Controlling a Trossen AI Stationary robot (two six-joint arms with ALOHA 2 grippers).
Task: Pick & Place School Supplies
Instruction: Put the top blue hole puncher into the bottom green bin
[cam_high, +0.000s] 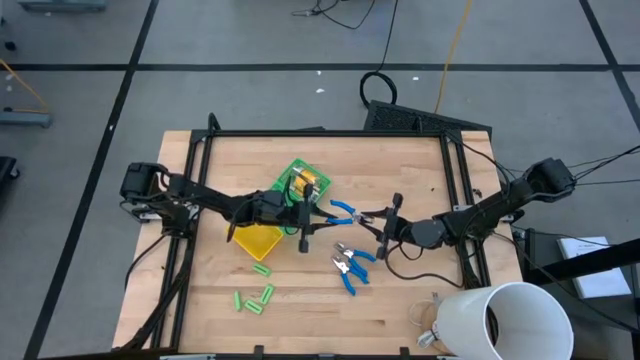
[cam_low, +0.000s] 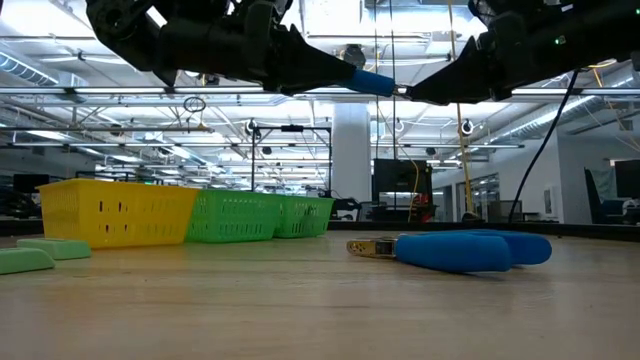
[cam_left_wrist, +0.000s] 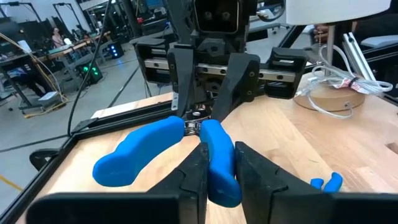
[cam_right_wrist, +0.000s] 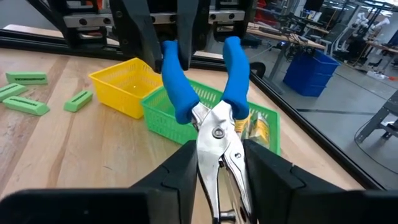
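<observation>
One pair of blue-handled pliers hangs in the air between my two grippers, above the table beside the tray. My left gripper is shut on a handle, and my right gripper is shut on the metal nose. Two more blue-handled tools lie flat on the table nearer the near edge. Several light-green sticks lie on the wood near the near-left. Yellow-orange pieces sit in the tray's green compartment. My left gripper pinches one blue handle of the pliers between its two fingers, coming level from the table's left, along the handle. The other handle stands free beside it. The pliers are lifted clear of the table. My right gripper pinches the pliers' metal nose between its two fingers, level from the table's right and along the tool. The blue handles point away from it toward the left gripper. The tool is clear of the table.
The green-and-yellow compartment tray stands just left of the held pliers, under the left wrist. A lamp with a big white shade stands at the near-right corner beside a cable bundle. A black frame borders the table. Bare wood lies along the near edge.
</observation>
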